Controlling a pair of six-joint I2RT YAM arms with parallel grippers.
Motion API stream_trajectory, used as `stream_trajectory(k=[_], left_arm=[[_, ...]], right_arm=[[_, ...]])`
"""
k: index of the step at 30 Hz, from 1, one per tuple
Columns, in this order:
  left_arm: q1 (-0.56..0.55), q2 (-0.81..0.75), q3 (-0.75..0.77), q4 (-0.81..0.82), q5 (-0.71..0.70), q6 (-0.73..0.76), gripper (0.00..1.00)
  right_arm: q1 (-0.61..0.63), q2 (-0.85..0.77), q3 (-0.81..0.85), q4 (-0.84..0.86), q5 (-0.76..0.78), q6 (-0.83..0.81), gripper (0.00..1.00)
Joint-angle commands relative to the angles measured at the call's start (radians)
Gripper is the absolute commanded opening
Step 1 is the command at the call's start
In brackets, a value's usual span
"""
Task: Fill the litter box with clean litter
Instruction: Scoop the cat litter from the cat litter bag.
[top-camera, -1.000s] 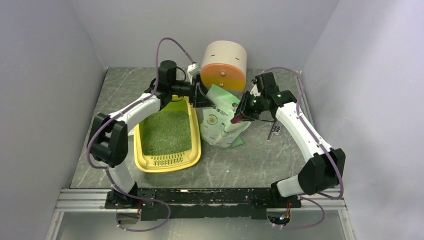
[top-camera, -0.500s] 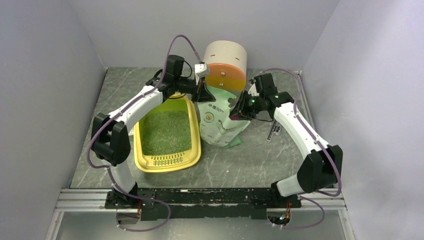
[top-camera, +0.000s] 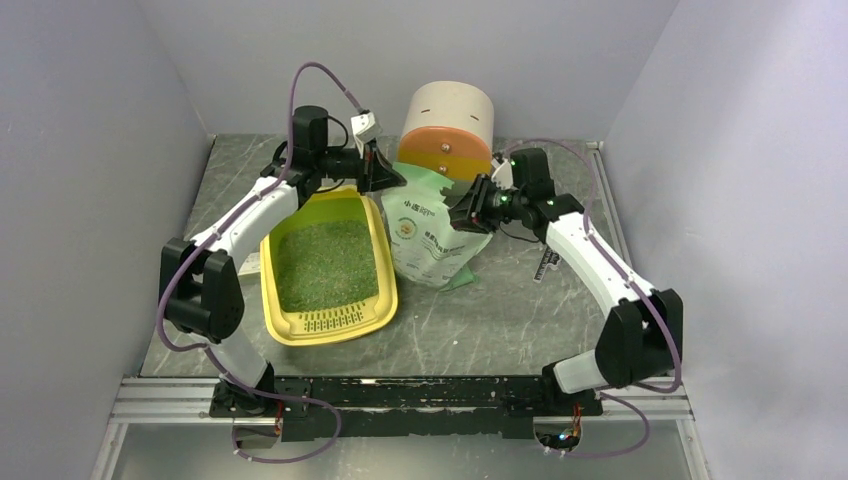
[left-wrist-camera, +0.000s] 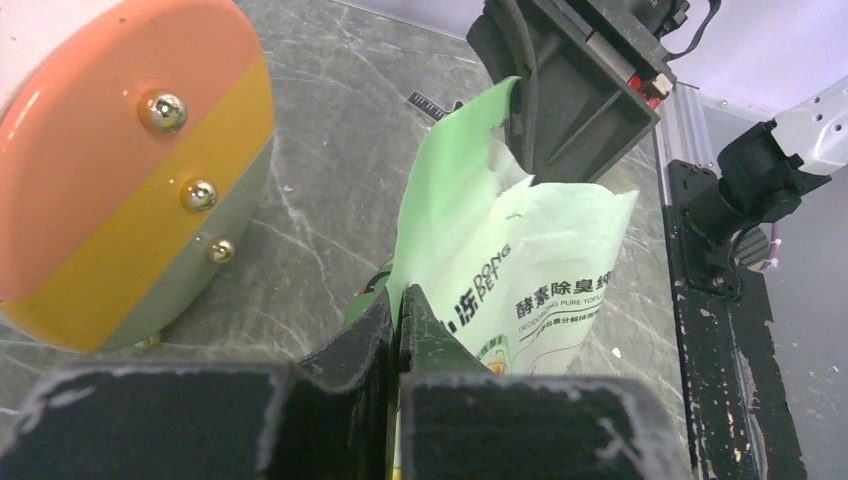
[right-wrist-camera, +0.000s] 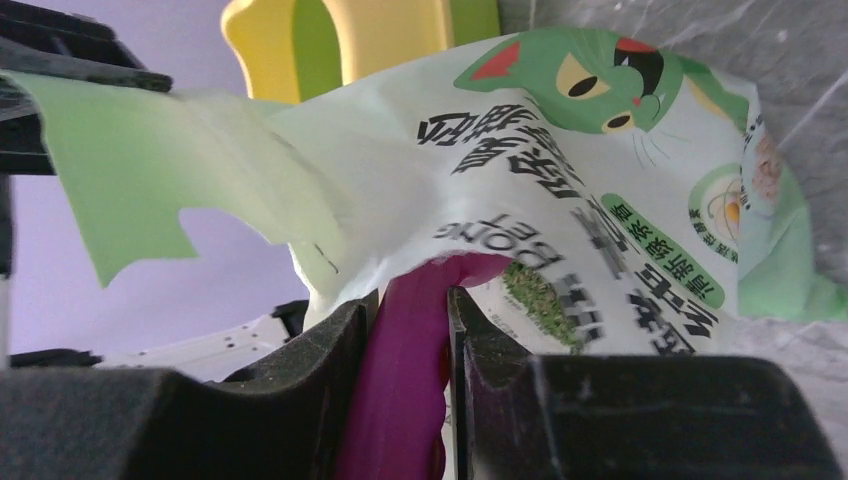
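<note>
Yellow plastic, the litter box (top-camera: 325, 322) lay left of centre on the table (top-camera: 500, 310), much where it had been, its floor covered with clean litter (top-camera: 325, 260). Just beside its right wall, the printed bag (top-camera: 430, 240) had been drawn leftward. The left gripper (left-wrist-camera: 398, 300), open a second earlier, had clamped on the bag's top edge and swung left. The right gripper (right-wrist-camera: 415, 300) had followed, jaws narrow around the magenta scoop (right-wrist-camera: 405, 370), whose far end went into the bag's mouth. Behind stood the round cabinet (top-camera: 447, 135).

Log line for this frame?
left hand: shut on litter bag rim | right hand: shut on magenta scoop, inserted in bag | litter box: holds litter, beside bag
</note>
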Motion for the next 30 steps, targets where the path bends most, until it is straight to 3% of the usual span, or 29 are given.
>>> stream_trajectory(k=[1, 7, 14, 20, 30], left_arm=[[-0.008, -0.044, -0.047, 0.054, 0.051, -0.01, 0.05], [-0.015, -0.08, -0.109, 0.06, 0.035, -0.061, 0.05], [-0.018, -0.111, -0.146, 0.059, 0.011, -0.073, 0.06], [-0.019, -0.126, -0.155, 0.096, 0.011, -0.105, 0.05], [-0.019, -0.126, -0.173, 0.14, -0.015, -0.164, 0.05]], right_arm=[[-0.025, -0.107, -0.12, 0.243, -0.131, 0.172, 0.0], [-0.062, -0.229, -0.262, 0.313, -0.101, 0.219, 0.0], [-0.17, -0.347, -0.392, 0.404, -0.172, 0.278, 0.0], [-0.245, -0.383, -0.39, 0.271, -0.213, 0.215, 0.0], [-0.487, -0.462, -0.449, 0.17, -0.462, 0.111, 0.0]])
